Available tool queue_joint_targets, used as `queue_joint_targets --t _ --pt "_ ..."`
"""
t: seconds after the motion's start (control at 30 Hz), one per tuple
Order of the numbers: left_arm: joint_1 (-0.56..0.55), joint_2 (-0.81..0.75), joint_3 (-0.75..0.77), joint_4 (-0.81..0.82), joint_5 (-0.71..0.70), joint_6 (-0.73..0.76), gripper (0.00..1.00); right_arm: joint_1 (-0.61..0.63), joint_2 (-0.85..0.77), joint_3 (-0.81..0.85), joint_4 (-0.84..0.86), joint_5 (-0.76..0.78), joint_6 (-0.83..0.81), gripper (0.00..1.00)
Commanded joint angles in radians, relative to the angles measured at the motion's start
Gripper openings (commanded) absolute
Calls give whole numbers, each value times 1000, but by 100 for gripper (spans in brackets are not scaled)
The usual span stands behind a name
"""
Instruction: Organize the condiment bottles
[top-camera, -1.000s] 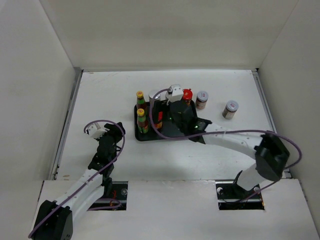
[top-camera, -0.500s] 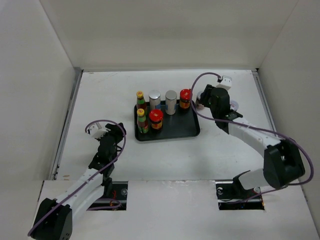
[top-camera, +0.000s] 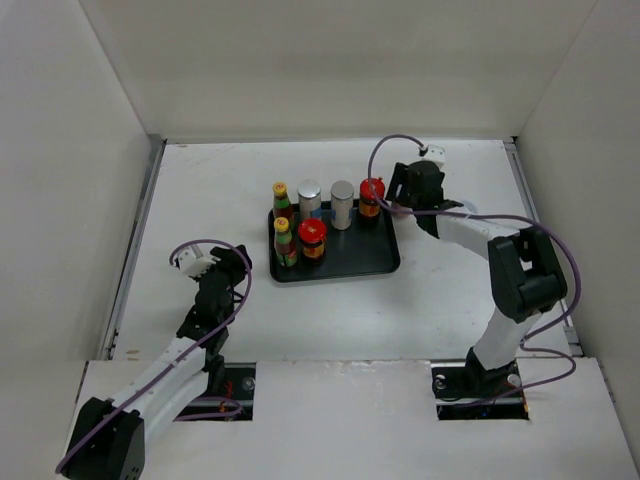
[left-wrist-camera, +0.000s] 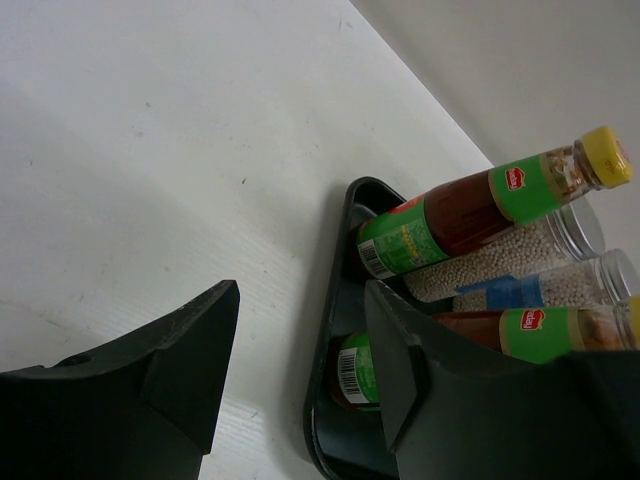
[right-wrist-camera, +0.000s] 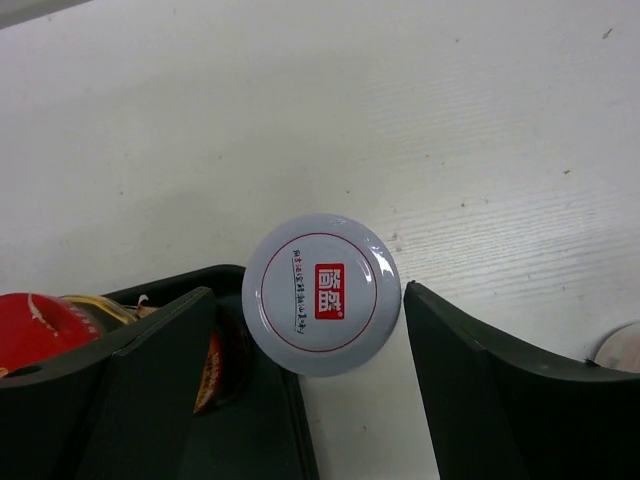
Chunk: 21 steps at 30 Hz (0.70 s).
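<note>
The left fingers (left-wrist-camera: 215, 330) hang half open and empty, near the black tray (top-camera: 345, 262), which holds six condiment bottles (top-camera: 312, 232). Just beside its far right corner, the right fingers (right-wrist-camera: 430, 320) straddle a silver-lidded jar (right-wrist-camera: 321, 293) on the tabletop (top-camera: 200, 190), spread wide and gripping nothing. The fingers should centre on the jar, drop below the lid, then close squarely.

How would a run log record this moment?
right gripper: open around silver-lidded jar beside tray | left gripper: open, empty | tray: six bottles
</note>
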Motion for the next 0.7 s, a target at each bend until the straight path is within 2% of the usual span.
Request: queue_joint_targets --t 0.0,0.1,0.2,0.27,0.4,0.67 --pt "1 10 5 54 2 12 51 -7 44 53 30 -12 -9 81" --pt "2 12 5 52 11 12 51 -10 54 53 37 -5 -5 74" --pt "1 12 3 55 3 7 52 -6 6 9 71 18 4 59" --pt "1 22 6 55 11 7 52 0 -40 -36 112 55 8 55" --pt "-1 9 3 55 5 7 52 54 -193 -152 130 170 23 54" --pt "2 8 2 57 3 4 51 213 -422 -281 57 190 44 52"
